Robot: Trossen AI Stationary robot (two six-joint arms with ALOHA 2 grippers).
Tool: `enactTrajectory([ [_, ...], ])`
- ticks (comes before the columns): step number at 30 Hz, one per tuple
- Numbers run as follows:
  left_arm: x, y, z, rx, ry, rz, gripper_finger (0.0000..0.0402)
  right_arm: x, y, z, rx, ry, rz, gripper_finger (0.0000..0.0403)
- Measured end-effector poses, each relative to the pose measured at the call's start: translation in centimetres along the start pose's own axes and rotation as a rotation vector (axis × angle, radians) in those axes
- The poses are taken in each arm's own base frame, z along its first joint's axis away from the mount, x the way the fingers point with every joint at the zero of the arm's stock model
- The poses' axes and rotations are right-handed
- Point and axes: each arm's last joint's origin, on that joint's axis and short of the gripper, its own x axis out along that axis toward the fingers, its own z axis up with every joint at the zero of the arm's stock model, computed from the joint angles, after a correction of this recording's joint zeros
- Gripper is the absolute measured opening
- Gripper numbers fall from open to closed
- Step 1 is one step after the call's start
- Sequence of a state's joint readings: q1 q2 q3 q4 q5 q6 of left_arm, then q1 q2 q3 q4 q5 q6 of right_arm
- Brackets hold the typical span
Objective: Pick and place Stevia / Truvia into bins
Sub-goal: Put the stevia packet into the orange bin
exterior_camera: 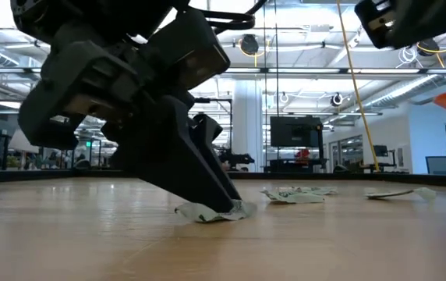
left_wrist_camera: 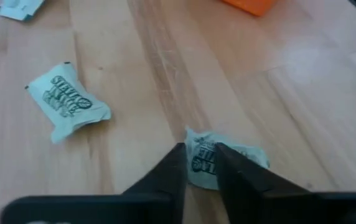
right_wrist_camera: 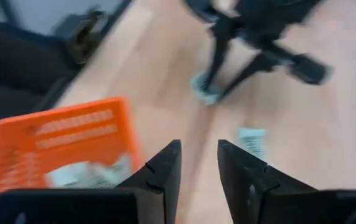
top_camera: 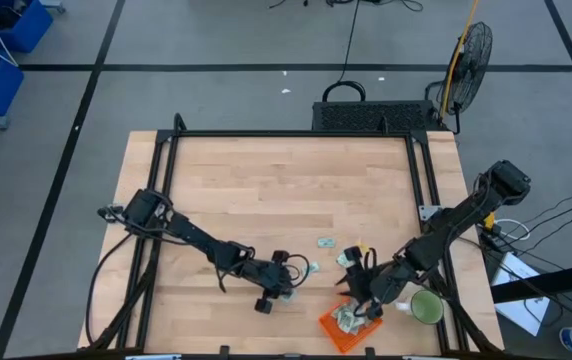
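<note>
Left end effector [left_wrist_camera: 200,171] is down on the worktop [top_camera: 266,190], well out from the orange basket [top_camera: 344,325], on the side away from the green mug [top_camera: 427,307]. Its fingers are narrowed around one crumpled Stevia sachet [left_wrist_camera: 218,163]; the low view shows the tips meeting the sachet where it lies on the wood. Whether the paper is firmly pinched or only straddled cannot be told, and the sachet is not lifted.

Right end effector [right_wrist_camera: 198,163] hangs at the basket's rim with its fingers part open and nothing visible between them. The basket already holds several sachets.

Further sachets lie loose on the worktop: a second sachet [left_wrist_camera: 69,107] near the left end effector, on its side towards the right end effector, and a third sachet [top_camera: 326,241] farther from the basket.

Risks, as judged:
- The grip appears to sit on one edge of a thin, creased sachet. It may slip out or tear on lifting.
- The tips are hard against the wood; more downward pressure could scrape the surface or push the paper aside.
- Both arms are close to the basket. A carry towards it could crowd the right arm, nudge the basket, or knock the mug just beside it.
</note>
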State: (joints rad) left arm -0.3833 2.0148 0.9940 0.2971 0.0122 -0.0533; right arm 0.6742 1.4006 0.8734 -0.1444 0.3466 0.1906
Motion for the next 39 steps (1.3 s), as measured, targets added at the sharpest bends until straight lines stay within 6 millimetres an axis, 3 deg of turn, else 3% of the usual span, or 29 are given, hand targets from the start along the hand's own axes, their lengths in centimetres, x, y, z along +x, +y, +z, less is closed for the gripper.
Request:
enactTrajectory([
  [5,0.0,0.4,0.1,-0.012,-0.007,0.027,0.0010,0.2,-1.5,0.3,0.142,-0.050,-0.211,0.0100],
  [11,-1.8,0.9,1.7,0.029,-0.059,0.196,0.0009,1.1,-4.1,0.0,0.565,-0.147,-0.322,0.0100],
  [16,-4.3,1.2,3.9,0.064,-0.147,0.439,0.0009,2.4,-5.7,-2.7,0.716,-0.289,-0.287,0.0100],
  [21,-5.3,1.7,5.1,0.083,-0.224,0.600,0.0004,2.4,-7.6,-5.3,0.869,-0.505,-0.227,0.0100],
  [26,-5.6,2.9,5.5,0.044,-0.257,0.693,0.0009,2.1,-8.7,-7.2,0.907,-0.556,-0.179,0.0100],
  [39,-6.2,4.9,6.5,0.036,-0.349,0.727,0.0004,2.5,-9.1,-5.7,0.781,-0.569,-0.184,0.0100],
])
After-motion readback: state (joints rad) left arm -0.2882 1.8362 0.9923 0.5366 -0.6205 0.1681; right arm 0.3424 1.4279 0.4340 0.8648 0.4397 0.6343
